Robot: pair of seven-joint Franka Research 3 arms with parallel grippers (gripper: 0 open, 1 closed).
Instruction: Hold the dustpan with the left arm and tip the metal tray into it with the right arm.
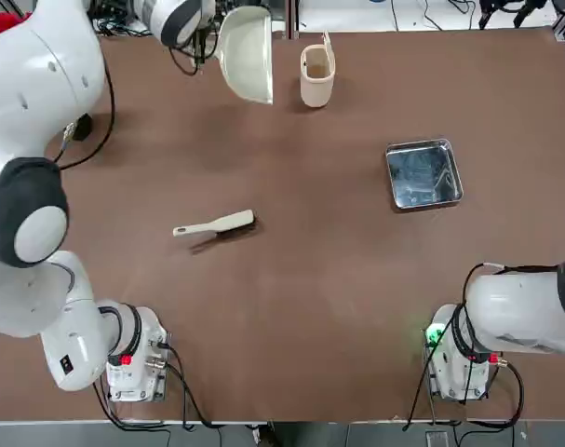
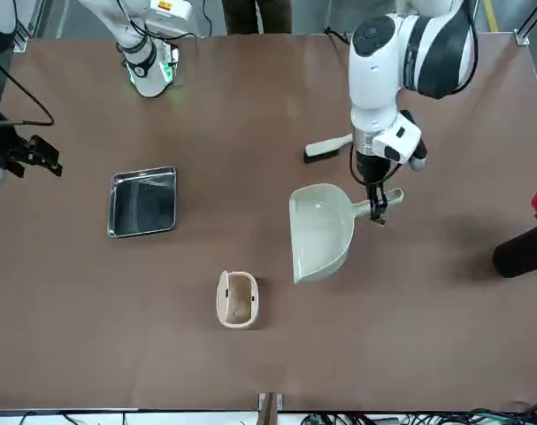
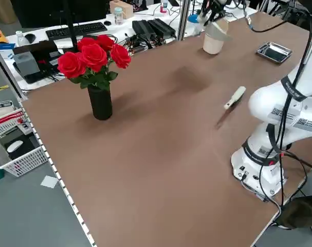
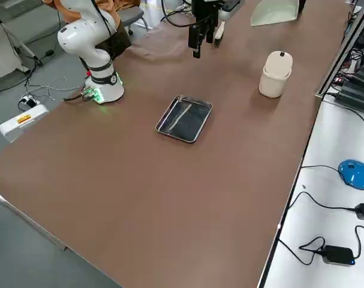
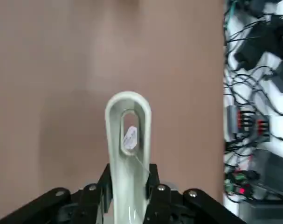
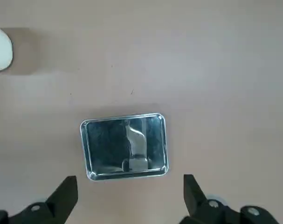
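Over the far side of the brown table, the left gripper is clamped on the stubby handle of the dustpan, its two black fingers pressed against either side of the looped handle end in the left wrist view. The cream scoop hangs lifted above the tabletop (its shadow falls apart from it in the front view), flared mouth pointing toward the robot's right, with the cup-shaped bin standing upright just beside it on the robot's right.

The metal tray lies flat on the table on the robot's right half, well apart from the dustpan and nearer to the bin than to the arm bases. It is untouched. The right gripper hangs above the table with its fingers spread wide and nothing between them; in the right wrist view the tray sits centred ahead of the gap between the two fingers, clear of both. From the front view that gripper shows at the picture's left edge, off to the side of the tray and above it.

A slim cream brush lies on the table's middle-left, on its own, well away from the dustpan. A black vase of red roses stands near the table's left edge.
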